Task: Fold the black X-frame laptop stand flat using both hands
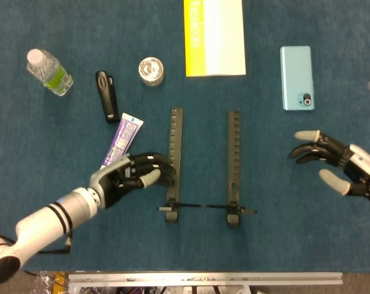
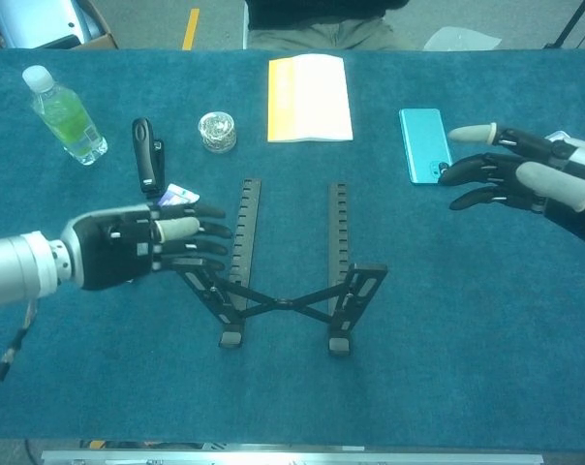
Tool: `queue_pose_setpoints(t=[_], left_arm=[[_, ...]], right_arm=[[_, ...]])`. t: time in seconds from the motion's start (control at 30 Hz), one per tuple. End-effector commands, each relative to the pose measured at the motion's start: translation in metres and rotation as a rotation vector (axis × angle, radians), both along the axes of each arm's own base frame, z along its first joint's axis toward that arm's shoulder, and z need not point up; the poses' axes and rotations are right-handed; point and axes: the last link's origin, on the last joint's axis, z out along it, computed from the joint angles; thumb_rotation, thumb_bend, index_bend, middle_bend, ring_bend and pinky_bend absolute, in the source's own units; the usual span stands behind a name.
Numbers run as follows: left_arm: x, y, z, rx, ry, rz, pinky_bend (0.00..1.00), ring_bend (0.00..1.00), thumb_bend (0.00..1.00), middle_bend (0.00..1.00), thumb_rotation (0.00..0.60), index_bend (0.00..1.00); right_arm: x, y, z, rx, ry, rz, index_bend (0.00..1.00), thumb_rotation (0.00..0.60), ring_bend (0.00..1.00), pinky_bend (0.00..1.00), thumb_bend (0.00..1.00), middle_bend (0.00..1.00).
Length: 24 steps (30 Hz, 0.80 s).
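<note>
black x-frame laptop stand (image 2: 285, 266) stands unfolded mid-table, two notched rails parallel, crossed struts raised.

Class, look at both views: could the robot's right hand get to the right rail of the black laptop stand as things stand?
Probably yes. The right hand hovers open, off to the side of the stand's right rail, with only bare blue table between them. The phone lies farther back, out of the way.

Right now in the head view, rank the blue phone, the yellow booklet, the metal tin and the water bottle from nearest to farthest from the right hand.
From the right hand:
1. Blue phone, just above the hand, on the right side.
2. Yellow booklet, top centre.
3. Metal tin, left of the booklet.
4. Water bottle, far left, clearly the farthest.
</note>
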Motion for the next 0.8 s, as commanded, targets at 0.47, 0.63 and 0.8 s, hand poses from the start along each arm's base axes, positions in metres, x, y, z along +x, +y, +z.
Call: queue_pose_setpoints(t=[0.47,0.63,0.8], left_arm=[[-0.041,0.026,0.052,0.474,0.422,-0.372,0.24,0.23,0.47,0.33,0.6,0.34],[-0.048,0.028,0.058,0.569,0.529,-0.45,0.22,0.2,0.47,0.32,0.6,0.34],[-0.051,0.027,0.062,0.627,0.581,-0.484,0.21,0.2,0.47,0.31,0.6,0.34]], right_arm=[[0.036,0.015,-0.016,-0.24,0.193,0.275,0.07,0.366,0.11,0.22,0.0,0.2],[0.052,0.016,-0.028,-0.334,0.252,0.33,0.06,0.428,0.09,0.22,0.0,0.19],[0.067,0.02,-0.043,-0.36,0.289,0.356,0.04,0.454,0.09,0.22,0.0,0.18]])
